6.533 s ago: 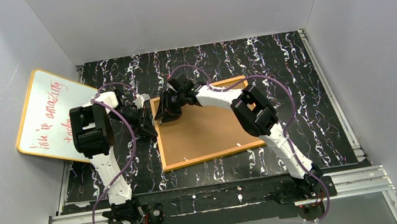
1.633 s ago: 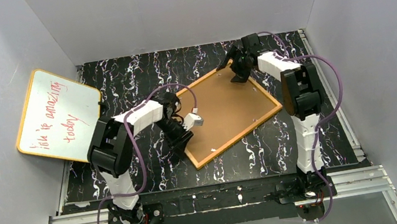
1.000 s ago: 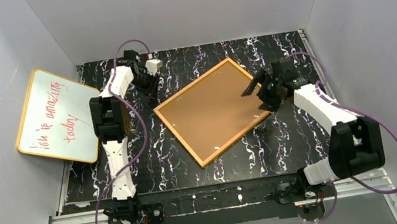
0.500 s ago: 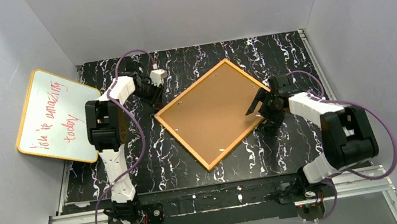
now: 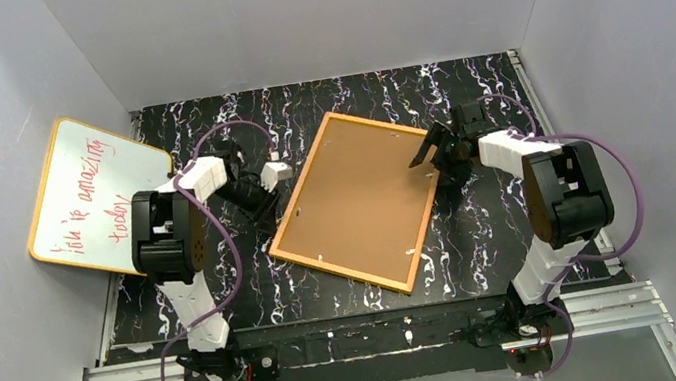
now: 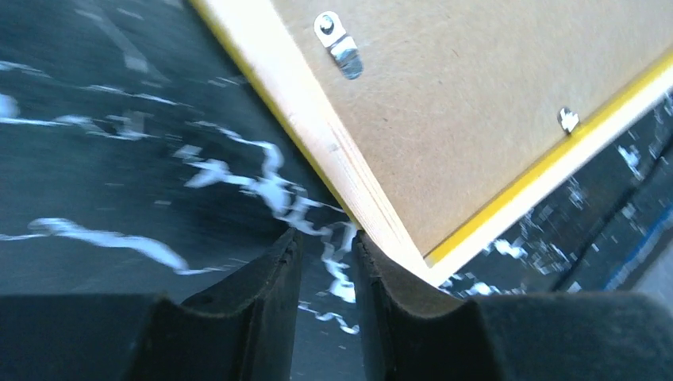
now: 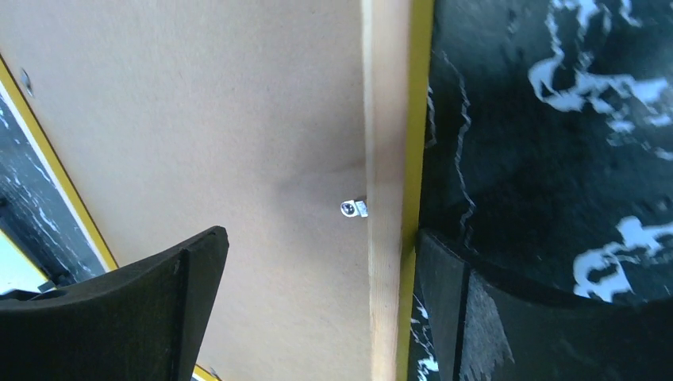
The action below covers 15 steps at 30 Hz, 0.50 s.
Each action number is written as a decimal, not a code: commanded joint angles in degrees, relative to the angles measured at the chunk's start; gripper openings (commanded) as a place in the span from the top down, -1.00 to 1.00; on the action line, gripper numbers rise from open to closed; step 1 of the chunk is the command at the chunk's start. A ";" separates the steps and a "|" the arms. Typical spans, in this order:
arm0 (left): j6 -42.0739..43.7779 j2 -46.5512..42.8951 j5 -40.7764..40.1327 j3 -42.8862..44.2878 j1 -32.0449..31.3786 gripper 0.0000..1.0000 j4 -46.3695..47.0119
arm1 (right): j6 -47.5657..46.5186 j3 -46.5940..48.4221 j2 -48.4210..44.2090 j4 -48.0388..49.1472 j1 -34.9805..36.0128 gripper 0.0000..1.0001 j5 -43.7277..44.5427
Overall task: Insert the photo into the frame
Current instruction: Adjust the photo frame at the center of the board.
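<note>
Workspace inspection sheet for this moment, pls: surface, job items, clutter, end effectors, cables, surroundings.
Surface: black marbled tabletop.
Job's things: frame lies back side up and askew, with the brown backing board in it and metal clips at its rim. Photo: nothing seen.
Clutter: whiteboard with red writing, at the left wall.
End effectors: left end effector narrowly parted, empty, beside the frame's corner. Right end effector wide open, straddling the frame's edge.
Cables: purple cables loop along both arms.
Surroundings: grey walls; aluminium rail.
</note>
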 commanded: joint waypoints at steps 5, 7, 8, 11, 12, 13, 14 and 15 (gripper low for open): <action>12.26 -1.48 5.19 -3.86 -5.04 0.36 -19.96 | -2.09 8.68 1.78 -3.15 0.54 -0.90 -1.82; 13.83 -1.95 4.84 -3.96 -5.02 0.36 -21.86 | -2.93 10.92 1.88 -5.42 0.54 -0.90 -0.51; 14.55 -2.15 3.99 -3.71 -4.59 0.35 -22.80 | -3.49 12.30 2.04 -6.89 0.56 -0.91 -0.40; 15.70 -2.44 3.77 -1.63 -0.61 0.33 -24.43 | -4.37 15.14 1.50 -11.27 0.61 -0.91 0.89; 15.05 -1.96 4.43 -0.22 1.04 0.32 -24.83 | -4.30 14.97 0.76 -11.78 0.56 -0.91 1.30; 13.89 -0.97 5.64 1.61 2.44 0.31 -25.00 | -3.74 14.05 -0.50 -11.16 0.67 -0.89 0.99; 11.85 0.09 7.81 3.14 3.53 0.30 -24.72 | -2.78 12.63 -1.93 -9.24 0.99 -0.88 -0.46; 9.89 1.30 9.37 4.32 4.18 0.28 -24.46 | -1.48 11.04 -3.24 -6.48 1.67 -0.84 -2.83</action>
